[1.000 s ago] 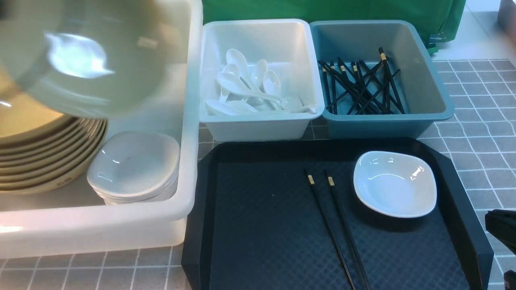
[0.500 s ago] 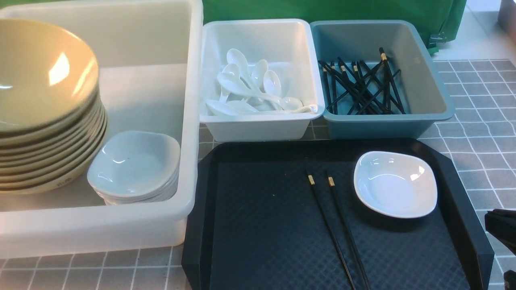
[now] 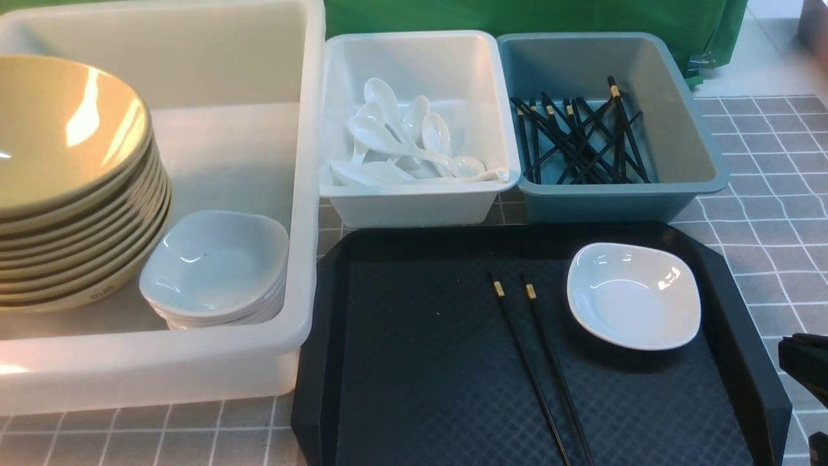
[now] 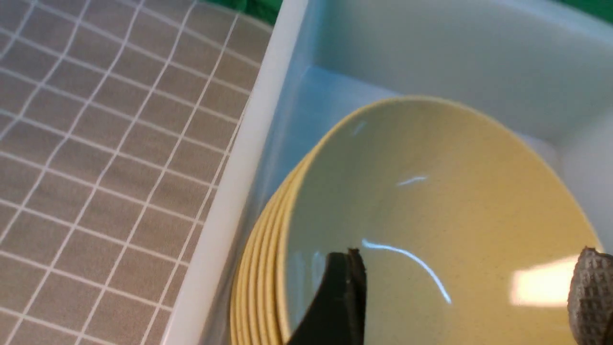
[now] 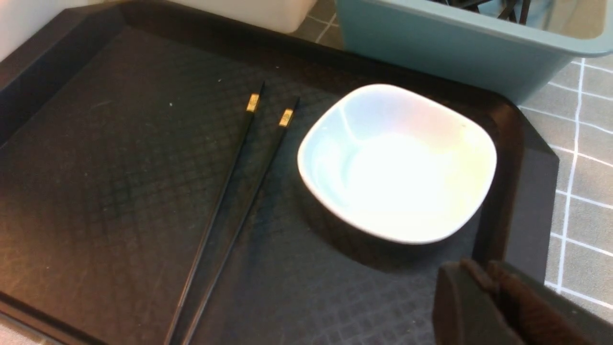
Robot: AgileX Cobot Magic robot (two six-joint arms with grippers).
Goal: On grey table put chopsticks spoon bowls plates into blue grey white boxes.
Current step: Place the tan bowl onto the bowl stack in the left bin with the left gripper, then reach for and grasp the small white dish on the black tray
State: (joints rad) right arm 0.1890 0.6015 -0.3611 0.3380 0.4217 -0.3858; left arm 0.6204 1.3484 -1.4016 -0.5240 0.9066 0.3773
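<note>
Beneath the wide-spread left gripper, bowls lie stacked, unheld.

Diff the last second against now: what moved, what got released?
The top bowl, tilted and blurred over the tub a second ago, dropped onto the bowl stack in the large tub and settled. The left pincer opened and let it go. Unchanged: plate and chopsticks on the black tray, right pincer shut.
</note>
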